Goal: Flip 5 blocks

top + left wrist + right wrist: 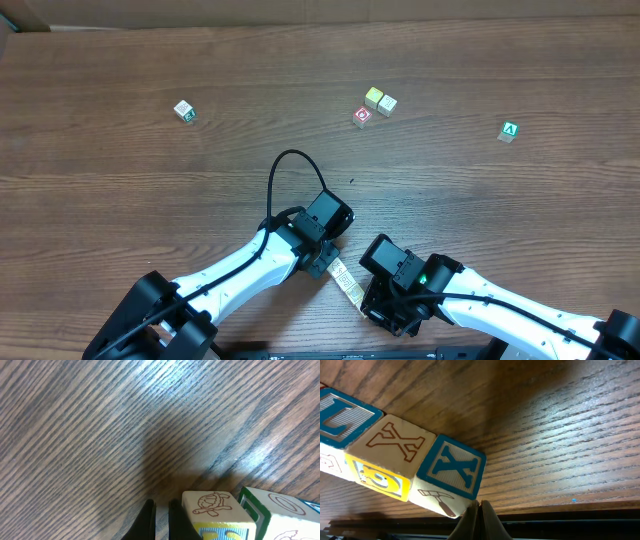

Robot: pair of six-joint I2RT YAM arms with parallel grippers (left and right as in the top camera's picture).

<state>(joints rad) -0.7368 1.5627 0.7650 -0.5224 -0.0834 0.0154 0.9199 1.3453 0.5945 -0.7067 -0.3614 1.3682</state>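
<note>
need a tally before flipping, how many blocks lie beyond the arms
5: green-marked cube left, yellowish cube, cream cube and red-ringed cube clustered mid-table, green A cube right. A row of blocks sits partly hidden between the arms.

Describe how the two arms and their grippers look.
Both arms have white tubular links between black joints. The left arm carries a thin black cable that loops out by its boxy black wrist. The right arm shows a small green light near its wrist. The left gripper and right gripper each end in dark, tapering fingers.
</note>
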